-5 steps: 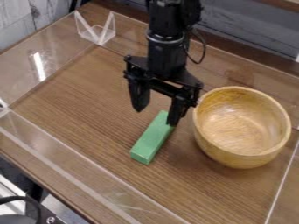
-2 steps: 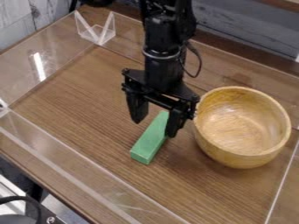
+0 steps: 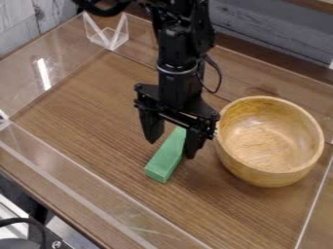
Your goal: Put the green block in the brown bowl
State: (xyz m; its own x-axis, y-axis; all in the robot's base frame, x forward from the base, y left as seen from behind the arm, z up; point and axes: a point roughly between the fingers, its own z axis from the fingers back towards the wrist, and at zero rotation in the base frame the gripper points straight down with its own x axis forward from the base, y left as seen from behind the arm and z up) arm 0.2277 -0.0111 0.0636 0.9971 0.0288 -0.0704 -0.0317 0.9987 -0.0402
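— How should you do this step well?
— My fingers are spread wide, one on each side of the upper part of the green block, with nothing pinched. I judge that I should go straight down, keep the block in the middle, and close only when both tips are low beside it. If I come down off-centre, I could push it or tip it.

— And which way does the block point?
— It lies flat on the table, at about eight o'clock from the brown bowl, outside it. Its long axis runs from one o'clock to seven o'clock, so I should close across the narrow width.
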